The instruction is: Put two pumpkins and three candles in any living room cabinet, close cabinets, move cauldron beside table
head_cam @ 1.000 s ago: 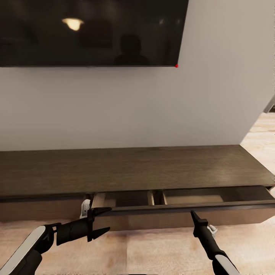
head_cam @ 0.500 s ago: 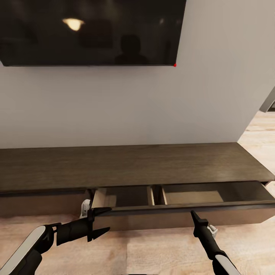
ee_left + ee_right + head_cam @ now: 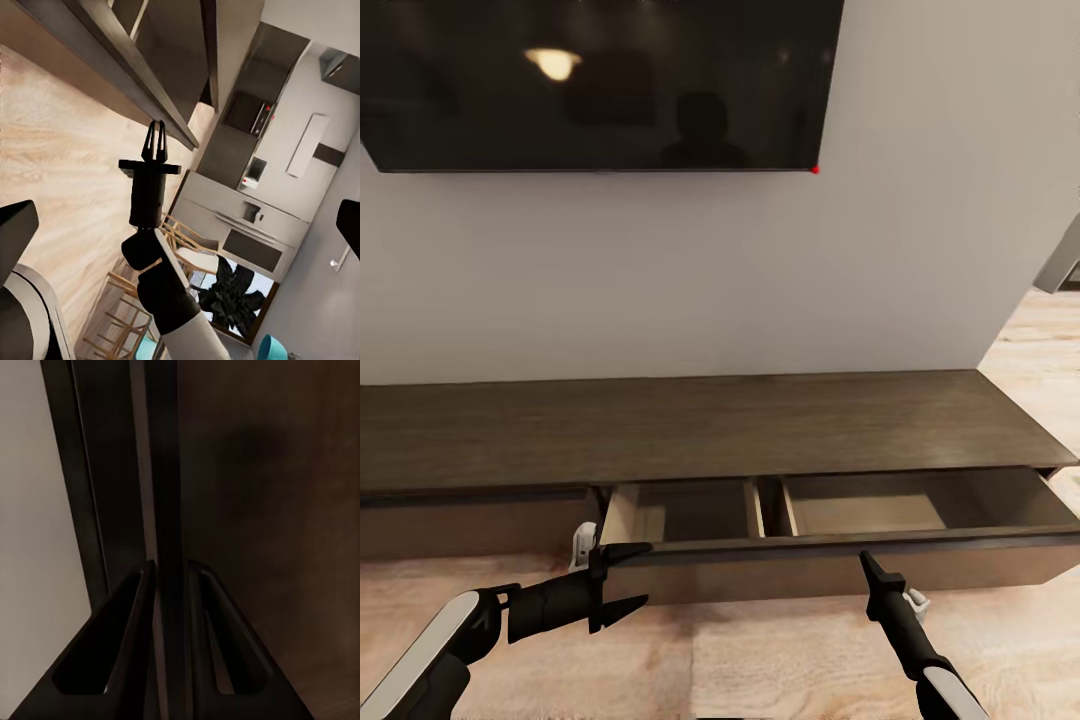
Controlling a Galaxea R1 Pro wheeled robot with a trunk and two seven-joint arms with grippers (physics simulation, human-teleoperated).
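Dark brown wood forms the cabinet [image 3: 710, 430], a long low unit against the white wall [image 3: 660, 280], below a black screen [image 3: 590, 80]. Its wide drawer [image 3: 830, 545] stands pulled out, showing two pale beige compartments.

The right pincer [image 3: 866, 566] meets the drawer's front edge from below; in the right wrist view its two fingers [image 3: 120, 652] are pinched on that thin dark front panel [image 3: 166, 510].

The left pincer [image 3: 641, 572] sits at the left end of the drawer front, its fingers spread wide, one tip by the top edge and one lower, in the air in front of the drawer face.

Light wooden floor [image 3: 760, 660] lies beneath the cabinet and both arms.
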